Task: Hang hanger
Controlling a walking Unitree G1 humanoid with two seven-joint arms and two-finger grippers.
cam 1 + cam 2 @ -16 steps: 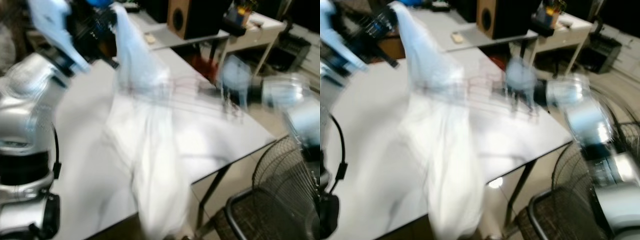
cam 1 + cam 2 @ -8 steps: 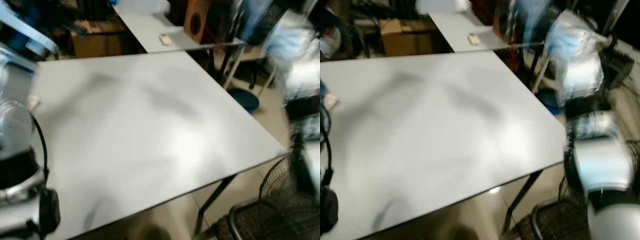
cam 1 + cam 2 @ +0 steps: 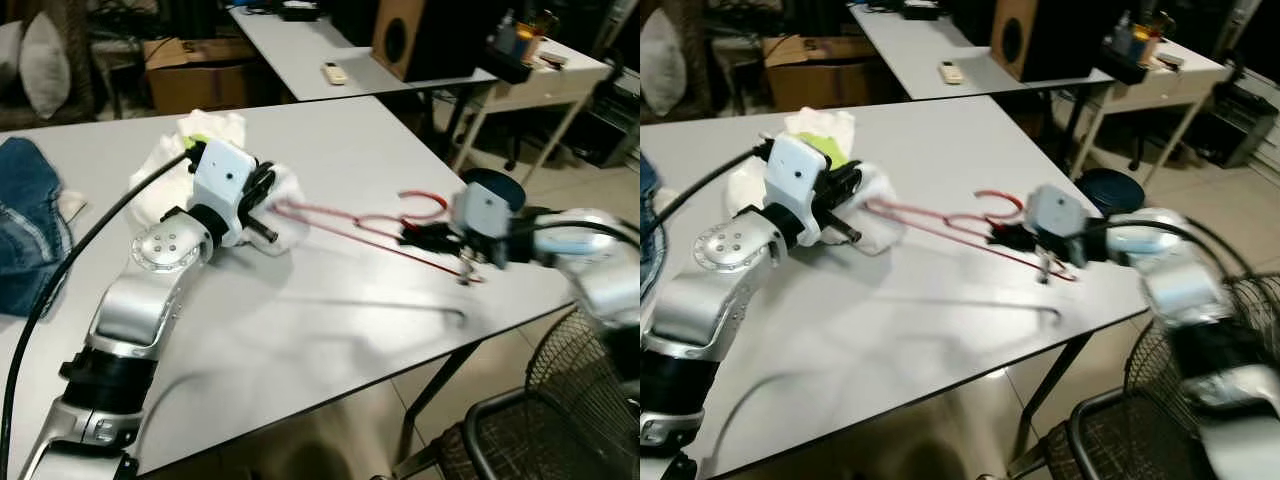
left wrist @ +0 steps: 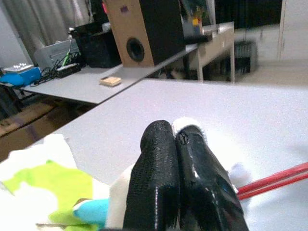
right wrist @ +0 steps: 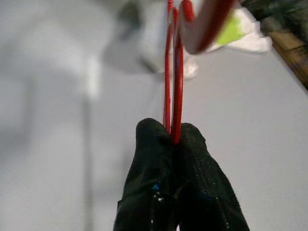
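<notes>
A red wire hanger (image 3: 345, 224) stretches low over the grey table (image 3: 330, 330), its hook (image 3: 428, 203) near the right end. My right gripper (image 3: 415, 237) is shut on the hanger's wires (image 5: 174, 86) close to the hook. The hanger's other end runs into a bunched white garment (image 3: 222, 126) with a yellow-green patch (image 4: 53, 178), lying on the table. My left gripper (image 4: 175, 137) is at that bundle, fingers pressed together with white cloth at their tips. The red wires (image 4: 274, 180) pass just beside it.
Folded blue jeans (image 3: 25, 225) lie at the table's left edge. Behind stands a second table with a remote (image 3: 337, 72) and a wooden speaker (image 3: 410, 35). A cardboard box (image 3: 200, 75) sits behind the table. A wire-mesh chair (image 3: 565, 405) stands at the table's right front corner.
The camera view has mostly cleared after heavy blur. A second ago the white garment hung raised between both grippers; now it lies bunched on the table with the hanger held low.
</notes>
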